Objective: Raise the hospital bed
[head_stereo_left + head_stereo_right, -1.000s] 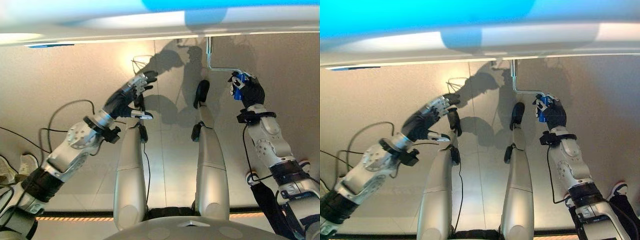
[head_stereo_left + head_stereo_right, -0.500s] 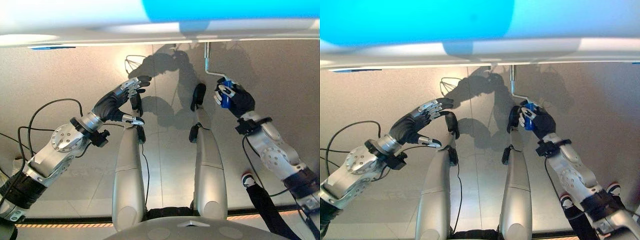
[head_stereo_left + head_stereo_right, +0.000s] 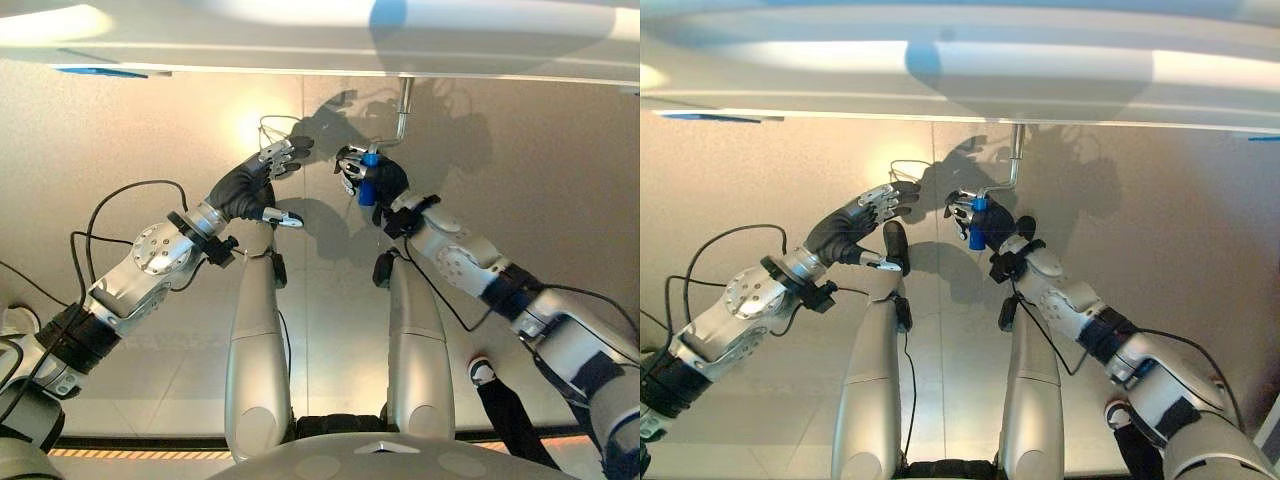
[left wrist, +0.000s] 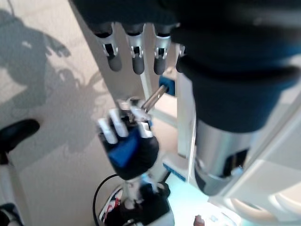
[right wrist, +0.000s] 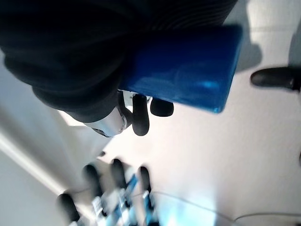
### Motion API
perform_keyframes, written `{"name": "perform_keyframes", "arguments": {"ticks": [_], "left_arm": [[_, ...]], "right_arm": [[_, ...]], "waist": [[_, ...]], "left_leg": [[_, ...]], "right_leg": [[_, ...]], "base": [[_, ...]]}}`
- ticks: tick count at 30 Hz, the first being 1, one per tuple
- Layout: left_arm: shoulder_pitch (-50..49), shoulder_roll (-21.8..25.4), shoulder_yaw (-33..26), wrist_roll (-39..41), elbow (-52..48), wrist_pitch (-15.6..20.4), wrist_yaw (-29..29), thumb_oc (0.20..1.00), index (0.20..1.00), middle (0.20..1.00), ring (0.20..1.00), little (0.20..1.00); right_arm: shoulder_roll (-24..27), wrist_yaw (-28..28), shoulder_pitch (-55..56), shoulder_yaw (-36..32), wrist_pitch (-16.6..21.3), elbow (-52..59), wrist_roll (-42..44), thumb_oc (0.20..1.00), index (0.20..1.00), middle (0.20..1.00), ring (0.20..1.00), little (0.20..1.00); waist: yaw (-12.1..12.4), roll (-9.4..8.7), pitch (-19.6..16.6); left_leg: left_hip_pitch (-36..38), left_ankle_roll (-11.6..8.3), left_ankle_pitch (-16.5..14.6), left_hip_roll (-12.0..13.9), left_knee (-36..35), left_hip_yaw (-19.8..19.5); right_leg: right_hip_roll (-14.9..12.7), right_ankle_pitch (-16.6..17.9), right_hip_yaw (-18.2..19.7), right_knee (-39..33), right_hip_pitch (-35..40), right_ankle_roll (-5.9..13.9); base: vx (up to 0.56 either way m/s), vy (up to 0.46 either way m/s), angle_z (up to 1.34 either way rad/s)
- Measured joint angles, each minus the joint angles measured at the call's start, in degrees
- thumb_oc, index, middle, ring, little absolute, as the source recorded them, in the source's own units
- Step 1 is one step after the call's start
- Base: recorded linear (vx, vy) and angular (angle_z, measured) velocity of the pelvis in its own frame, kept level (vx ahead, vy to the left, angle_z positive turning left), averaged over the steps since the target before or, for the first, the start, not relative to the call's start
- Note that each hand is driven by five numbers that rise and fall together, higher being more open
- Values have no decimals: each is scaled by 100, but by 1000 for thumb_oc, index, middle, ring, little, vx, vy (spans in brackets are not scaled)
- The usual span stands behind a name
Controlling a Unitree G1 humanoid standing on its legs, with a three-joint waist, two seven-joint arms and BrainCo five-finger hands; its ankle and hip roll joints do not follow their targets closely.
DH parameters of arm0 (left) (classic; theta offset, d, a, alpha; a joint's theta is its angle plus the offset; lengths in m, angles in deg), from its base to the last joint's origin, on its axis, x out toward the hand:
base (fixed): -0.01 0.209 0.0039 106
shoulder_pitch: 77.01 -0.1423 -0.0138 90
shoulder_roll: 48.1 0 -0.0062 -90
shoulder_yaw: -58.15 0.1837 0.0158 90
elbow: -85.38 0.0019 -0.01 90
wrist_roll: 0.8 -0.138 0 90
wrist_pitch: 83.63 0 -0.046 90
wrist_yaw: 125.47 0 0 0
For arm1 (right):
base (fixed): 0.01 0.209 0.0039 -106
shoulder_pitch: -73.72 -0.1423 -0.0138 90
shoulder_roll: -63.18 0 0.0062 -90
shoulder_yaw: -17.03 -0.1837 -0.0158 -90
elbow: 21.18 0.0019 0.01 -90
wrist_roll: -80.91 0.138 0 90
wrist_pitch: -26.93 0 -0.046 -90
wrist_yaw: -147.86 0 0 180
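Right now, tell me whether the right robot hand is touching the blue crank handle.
Touching. The right wrist view shows the right robot hand curled round the blue crank handle; the left eye view shows the same grip beneath the bed frame.

Right hand (image 3: pixel 372 178) curled round blue crank handle (image 3: pixel 368 190) under bed edge (image 3: pixel 300 55); left hand (image 3: pixel 262 172) just beside, fingers relaxed.

I am working in what looks like a hospital room or care lab: a white bed frame (image 3: pixel 320 40), its metal crank (image 3: pixel 400 110), pale tiled floor (image 3: pixel 130 130).
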Motion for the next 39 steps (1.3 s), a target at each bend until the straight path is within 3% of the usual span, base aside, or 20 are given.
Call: {"name": "perform_keyframes", "arguments": {"ticks": [2, 5, 6, 11, 26, 27, 28, 29, 32, 39], "left_arm": [[18, -60, 65, -62, -15, 2, 28, 1000, 1000, 1000, 1000, 1000], [61, -77, 293, -61, -10, 9, 27, 1000, 1000, 1000, 1000, 1000], [204, -164, 519, -60, 95, -11, 24, 1000, 1000, 1000, 1000, 1000], [696, -449, 1025, -6, 135, -9, -22, 1000, 1000, 1000, 1000, 1000], [779, -479, 1013, 115, 159, -20, -152, 1000, 1000, 1000, 1000, 1000], [771, -479, 1013, 114, 159, -21, -153, 1000, 1000, 1000, 1000, 1000], [750, -489, 1003, 113, 159, -24, -159, 1000, 1000, 1000, 1000, 1000], [719, -504, 1003, 113, 159, -28, -173, 1000, 1000, 1000, 1000, 1000], [478, -584, 890, 108, 173, -58, -223, 1000, 1000, 1000, 1000, 1000], [-180, -965, 672, 87, 896, -169, -440, 1000, 1000, 1000, 1000, 1000]], "right_arm": [[-502, 169, -261, -206, 3, -894, -335, 200, 200, 200, 200, 200], [-754, 425, -510, -379, -48, -1701, -668, 200, 200, 200, 200, 200], [-962, 433, -788, -510, -61, -2691, -1058, 200, 200, 200, 200, 200], [-1130, 565, -1285, -951, -220, -4066, -1838, 200, 200, 200, 200, 200], [-1150, 718, -1143, -1694, -342, -4383, -2699, 200, 200, 200, 200, 200], [-1154, 718, -1127, -1694, -341, -4381, -2719, 338, 338, 338, 338, 338], [-1154, 720, -1087, -1705, -341, -4380, -2765, 868, 868, 868, 868, 868], [-1154, 727, -1021, -1710, -337, -4379, -2812, 1000, 1000, 1000, 1000, 1000], [-1133, 792, -740, -1865, -335, -4364, -2900, 1000, 1000, 1000, 1000, 1000], [-296, 967, 1105, -2342, -364, -4576, -2931, 1000, 1000, 1000, 1000, 1000]], "waist": [[117, 28, 0], [250, 49, 3], [268, 90, -2], [399, 181, -18], [423, 223, -3], [418, 224, -3], [410, 224, -3], [410, 224, -3], [373, 222, -2], [-18, 209, -20]], "left_leg": [[-1, -6, 42, -13, -39, -10], [-20, 0, 74, -23, -67, -13], [-39, -2, 79, -39, -50, -25], [-142, 27, 111, -103, -72, -37], [72, 77, 121, -194, -80, -14], [99, 84, 126, -199, -85, -12], [164, 96, 128, -206, -96, -11], [248, 101, 130, -217, -106, -10], [540, 131, 126, -243, -167, 9], [2019, 123, 54, -243, -546, 105]], "right_leg": [[1, -10, -24, 2, -5, -8], [-7, -2, -37, 0, -31, -13], [-23, -19, -51, 37, -38, -7], [-76, -15, -56, 32, -139, 11], [-165, 31, -47, -8, 85, 70], [-170, 36, -47, -22, 123, 77], [-178, 41, -47, -38, 197, 84], [-185, 46, -47, -57, 284, 92], [-209, 65, -49, -125, 586, 121], [-183, 31, -62, -565, 2053, 216]], "base": [[0, 36, 6], [-17, 39, 5], [59, 27, 7], [-36, 27, 4], [-1, 4, 1], [-12, -11, 4], [-24, -15, 5], [-15, -7, 5], [-8, -15, 2], [21, -8, -5]]}}
